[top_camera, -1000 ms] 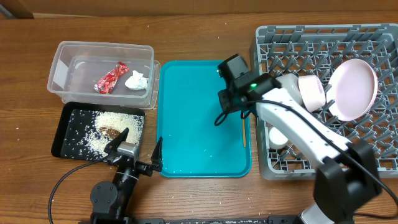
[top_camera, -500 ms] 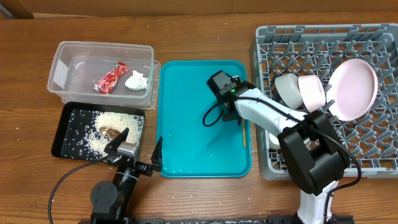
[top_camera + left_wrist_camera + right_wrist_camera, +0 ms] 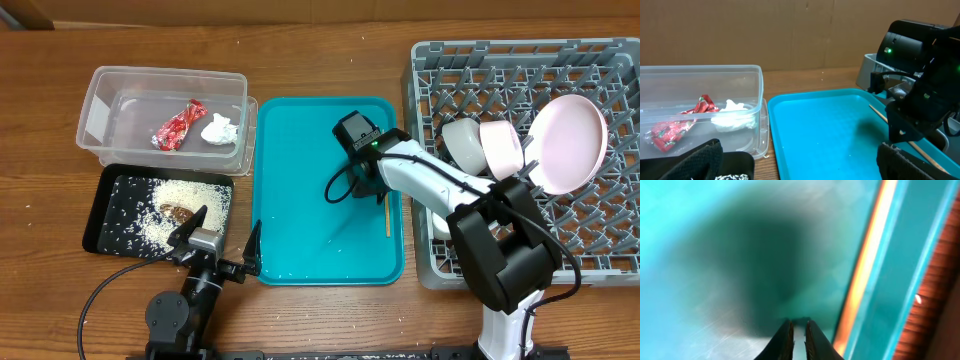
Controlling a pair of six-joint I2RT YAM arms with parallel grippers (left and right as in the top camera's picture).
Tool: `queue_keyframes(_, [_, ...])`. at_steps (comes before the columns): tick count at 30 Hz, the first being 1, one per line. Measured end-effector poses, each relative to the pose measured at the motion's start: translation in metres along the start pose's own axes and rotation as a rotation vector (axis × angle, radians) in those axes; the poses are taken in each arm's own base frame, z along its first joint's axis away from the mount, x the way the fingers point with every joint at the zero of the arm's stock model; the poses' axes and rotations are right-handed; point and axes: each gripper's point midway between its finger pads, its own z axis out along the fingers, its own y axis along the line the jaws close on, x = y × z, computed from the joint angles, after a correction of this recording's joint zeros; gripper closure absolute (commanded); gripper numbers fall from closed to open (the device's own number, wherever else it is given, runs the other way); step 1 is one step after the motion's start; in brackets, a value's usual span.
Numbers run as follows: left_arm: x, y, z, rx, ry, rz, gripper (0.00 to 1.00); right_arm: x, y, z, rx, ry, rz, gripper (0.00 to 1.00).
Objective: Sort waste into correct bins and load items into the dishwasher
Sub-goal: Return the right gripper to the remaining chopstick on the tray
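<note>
Step in hand, as I judge it: pick the chopstick (image 3: 386,213) off the teal tray (image 3: 300,180) and get it into the dish rack (image 3: 600,250); right gripper (image 3: 798,330) is low over the tray's right half, tips at or just above the tray floor, fingers almost together with only a thin slit between them, holding nothing; chopstick lies flat just beside the tips, along the tray's right wall, roughly parallel to that wall; only one chopstick is visible; left gripper (image 3: 220,240) sits off the tray's lower left corner, spread wide, empty, not involved; white bowl (image 3: 462,140), pink bowl (image 3: 503,148) and pink plate (image 3: 568,140) are already in the rack, right of the tray; red wrapper (image 3: 180,124) and tissue (image 3: 218,130) are in the clear tub (image 3: 100,100) off the tray's upper left; rice (image 3: 165,210) is in the black tray (image 3: 100,215) left of the tray; to do it well: open the fingers first, since nearly closed they cannot straddle the stick; shift toward the tray's right wall and turn the wrist so the fingers close across the stick, not along it; grip near the middle so it does not pivot; risk: the stick is thin and flat on a slick floor, so it may roll or get pinned against the wall; the wall may block the outer finger, so nudging the stick inward first could help; lift clear of the rim before moving to the rack.
</note>
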Motion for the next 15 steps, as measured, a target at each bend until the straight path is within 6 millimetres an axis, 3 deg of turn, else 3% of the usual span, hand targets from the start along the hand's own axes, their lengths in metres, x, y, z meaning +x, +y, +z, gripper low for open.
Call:
queue_keyframes(6, [0.000, 0.000, 0.000, 0.000, 0.000, 0.000, 0.00, 0.006, 0.001, -0.002, 0.013, 0.019, -0.017, 0.89])
queue_keyframes(11, [0.000, 0.000, 0.000, 0.000, -0.001, 0.000, 0.00, 0.005, -0.009, -0.006, 0.065, 0.004, -0.004, 0.74])
queue_keyframes(15, [0.000, 0.000, 0.000, 0.000, 0.000, 0.000, 0.00, -0.002, -0.012, -0.013, 0.073, -0.033, 0.008, 0.73])
